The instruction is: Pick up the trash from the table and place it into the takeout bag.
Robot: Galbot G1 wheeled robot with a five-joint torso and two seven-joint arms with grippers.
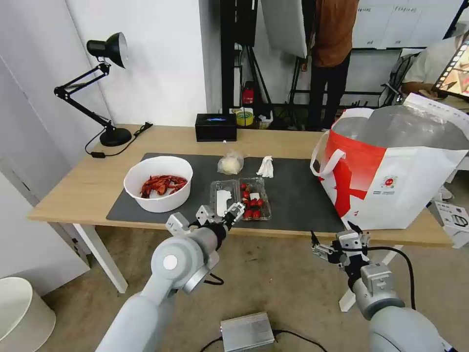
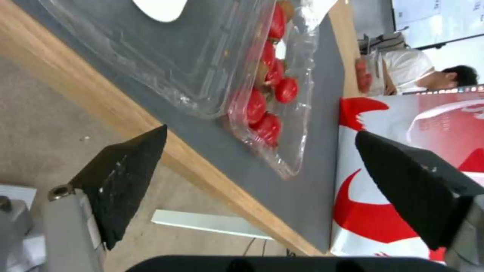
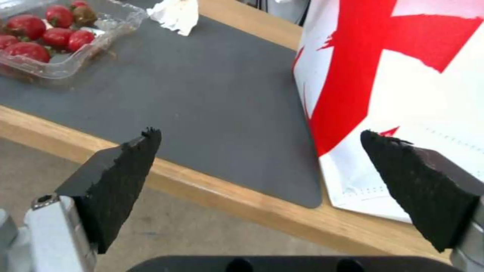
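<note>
Nearest us, the left gripper hangs at the worktop's front edge with its jaws spread wide and nothing between them, just short of the clear clamshell of strawberries. The right gripper waits lower, in front of the edge and below the takeout bag, its jaws likewise released. On the dark grey mat we see the white bowl of crayfish shells (left of the clamshell), then farther back the small knotted bag and the crumpled tissue. The takeout bag stands upright on the worktop's right end, mouth open.
</note>
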